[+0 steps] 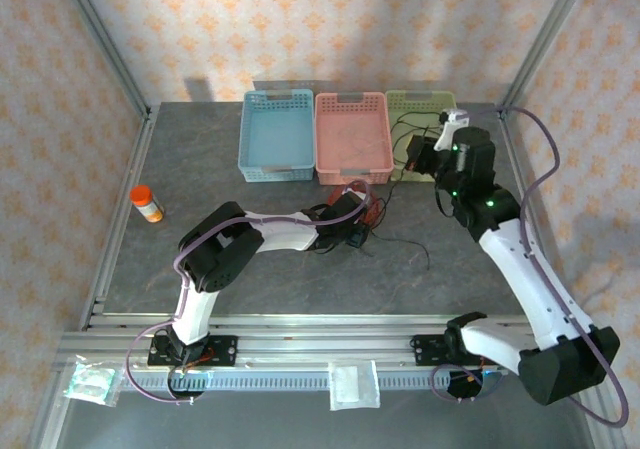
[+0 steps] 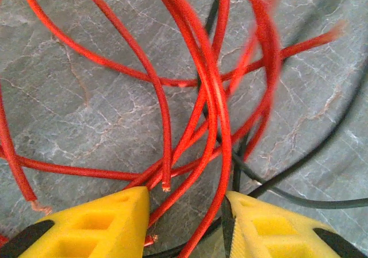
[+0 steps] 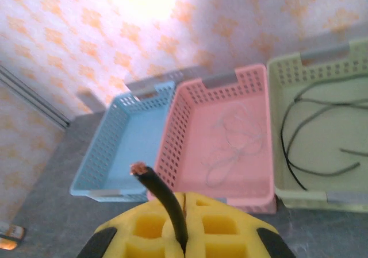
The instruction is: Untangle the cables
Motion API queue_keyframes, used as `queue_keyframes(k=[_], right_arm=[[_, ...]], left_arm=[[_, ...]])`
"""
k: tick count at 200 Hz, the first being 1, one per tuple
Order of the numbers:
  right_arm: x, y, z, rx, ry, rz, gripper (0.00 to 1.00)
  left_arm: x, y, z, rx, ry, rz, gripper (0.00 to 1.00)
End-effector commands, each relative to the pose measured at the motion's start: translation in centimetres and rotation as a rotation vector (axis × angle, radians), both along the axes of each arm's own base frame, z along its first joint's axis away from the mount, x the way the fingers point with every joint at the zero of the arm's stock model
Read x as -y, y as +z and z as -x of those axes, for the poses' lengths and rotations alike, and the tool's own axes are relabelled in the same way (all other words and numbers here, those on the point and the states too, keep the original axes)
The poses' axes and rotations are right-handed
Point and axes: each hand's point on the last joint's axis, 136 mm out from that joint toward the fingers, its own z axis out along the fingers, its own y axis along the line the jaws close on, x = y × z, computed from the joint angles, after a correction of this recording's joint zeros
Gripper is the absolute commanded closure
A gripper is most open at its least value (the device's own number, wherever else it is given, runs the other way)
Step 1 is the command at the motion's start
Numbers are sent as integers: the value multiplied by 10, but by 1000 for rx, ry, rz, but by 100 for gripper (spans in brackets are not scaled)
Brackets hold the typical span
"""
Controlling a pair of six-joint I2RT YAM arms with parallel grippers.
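Ahead of the right gripper (image 3: pixel 185 209), clamped on one black cable end (image 3: pixel 164 197), stand three perforated plastic baskets: blue basket (image 3: pixel 98 154); pink basket (image 3: pixel 172 137), holding one pale thin wire (image 3: pixel 230 149); green basket (image 3: pixel 275 126), holding black wire (image 3: pixel 283 134). The left gripper (image 2: pixel 187 212), parted, straddles red cable loops (image 2: pixel 213 97).

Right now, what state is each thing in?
left gripper: open, red cable strands between its fingers
right gripper: shut on black cable
red cable: tangled loops, lying flat
black cable: bare end pinched, sticking up
pale cable: coiled in pink basket
blue basket: empty
orange bottle: upright, capped
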Motion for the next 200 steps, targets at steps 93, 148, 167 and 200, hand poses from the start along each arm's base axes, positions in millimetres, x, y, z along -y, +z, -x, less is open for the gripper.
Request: queue_keyframes(k=[93,148,167,200], right_arm=[[28,155,44,359,-62,28,100],[49,191,57,439,-161,39,100],[67,187,51,413,-275,49,100],[81,178,36,384,-389,14,100]], left_arm=[[-28,-51,16,-93,42,-137,61],[-32,-54,20,-100,45,-141,61],[-28,-38,18,-76,42,-104,62],[-17,24,7,34,34,-4,59]])
